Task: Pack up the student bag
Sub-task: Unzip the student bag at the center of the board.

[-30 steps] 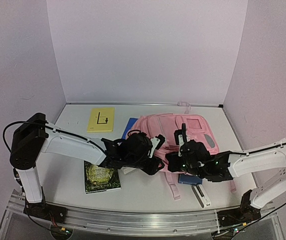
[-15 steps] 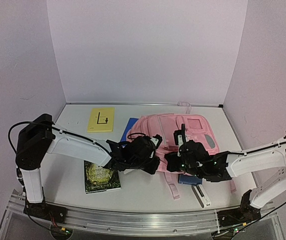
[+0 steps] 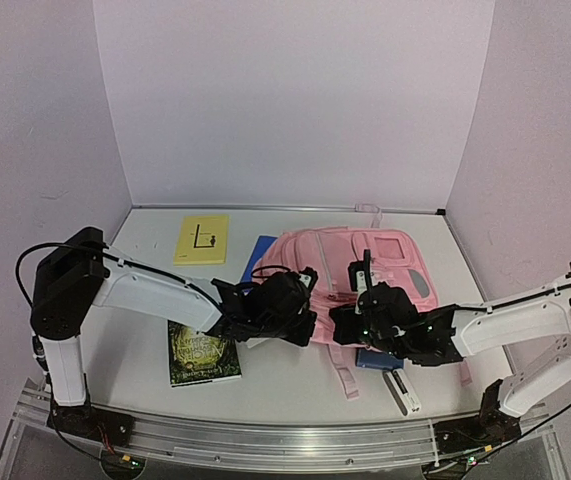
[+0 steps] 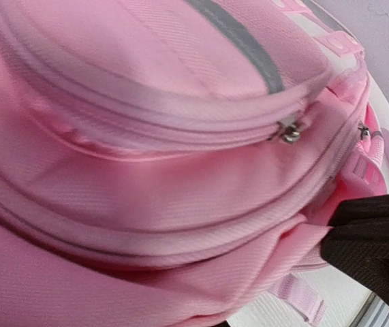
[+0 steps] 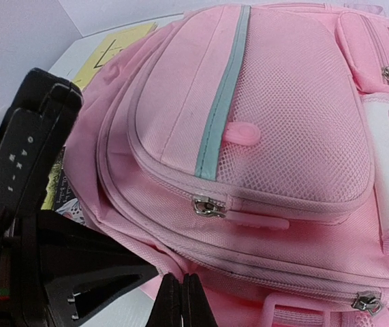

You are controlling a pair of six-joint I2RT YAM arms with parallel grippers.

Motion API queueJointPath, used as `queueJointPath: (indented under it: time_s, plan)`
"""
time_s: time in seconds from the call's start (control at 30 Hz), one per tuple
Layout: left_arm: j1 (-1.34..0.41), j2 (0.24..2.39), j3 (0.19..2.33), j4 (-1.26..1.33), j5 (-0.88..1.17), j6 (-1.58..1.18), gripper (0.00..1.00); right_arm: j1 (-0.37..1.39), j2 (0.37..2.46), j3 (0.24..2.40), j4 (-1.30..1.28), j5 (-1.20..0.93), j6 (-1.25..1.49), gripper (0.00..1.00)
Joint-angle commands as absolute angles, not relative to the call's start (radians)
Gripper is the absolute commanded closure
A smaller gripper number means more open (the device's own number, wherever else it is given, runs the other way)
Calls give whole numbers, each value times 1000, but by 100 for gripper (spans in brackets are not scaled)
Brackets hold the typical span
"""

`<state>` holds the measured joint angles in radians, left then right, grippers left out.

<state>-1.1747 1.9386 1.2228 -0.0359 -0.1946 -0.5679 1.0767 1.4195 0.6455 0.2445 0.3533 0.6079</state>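
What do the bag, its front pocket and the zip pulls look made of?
The bag: matte woven fabric, weave visible. Its front pocket: soft open mesh, tiny holes. The zip pulls: shiny grey, probably metal.

A white table [image 3: 285, 385] with a rounded near edge, set against pale walls. A pink backpack [image 3: 365, 262] lies flat on its right half, and one pink strap [image 3: 346, 376] trails toward the near edge. A blue flat book [image 3: 259, 251] pokes out from under the backpack's left side. A yellow booklet [image 3: 201, 239] lies at the far left, well apart from a green-covered book [image 3: 203, 356] near the front left. A small dark blue item [image 3: 376, 359] sits by the backpack's near edge, with a white and black object [image 3: 402, 390] just beside it.
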Motion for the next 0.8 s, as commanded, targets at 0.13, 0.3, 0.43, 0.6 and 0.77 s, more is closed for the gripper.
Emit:
queueJointPath:
  time_s: [0.13,0.3,0.43,0.6,0.77]
  plan:
    - [-1034,1799,1170,-187,-272,-597,100,1079,1367,633,260,442,618,100]
    - [-937,1765,1170,-229,-268,-555,100,1079,1367,627,232,453,615,100]
    - [-850,1772,1178,-213,-263,-495,100,1080,1364,621,227,441,592,100]
    - [-815,1757,1178,-122,-39,-314,100,1081,1356,644,223,356,501,100]
    - [-815,1686,1107,-60,273,-230,100,1082,1361,733,173,288,422,80]
